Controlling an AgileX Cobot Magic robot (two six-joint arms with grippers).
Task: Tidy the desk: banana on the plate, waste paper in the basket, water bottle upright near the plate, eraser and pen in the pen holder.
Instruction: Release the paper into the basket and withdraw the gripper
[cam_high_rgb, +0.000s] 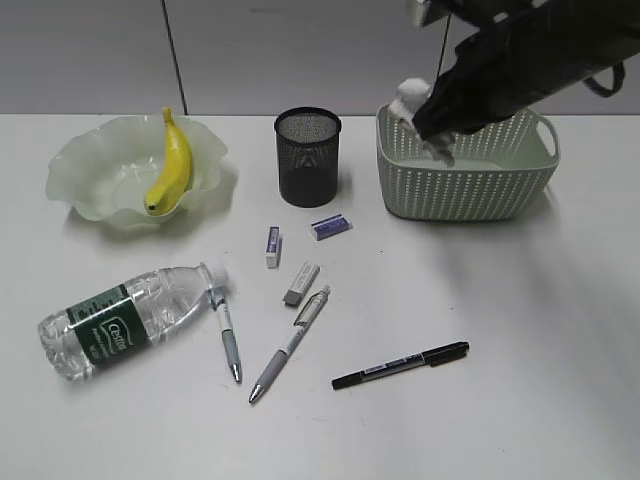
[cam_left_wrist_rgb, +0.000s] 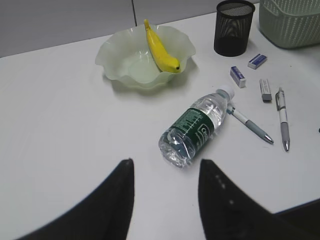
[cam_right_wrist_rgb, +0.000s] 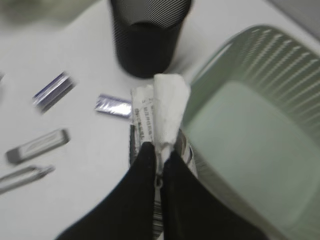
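1. The right gripper is clamped on the waste paper, which hangs over the near-left rim of the basket. I judge it should carry further over the basket's floor before letting go (the wad could catch the rim).
2. The left gripper hovers with jaws apart, near the base of the lying water bottle.
3. Counted: 1 banana in 1 plate, 1 pen holder, 3 erasers, 3 pens.
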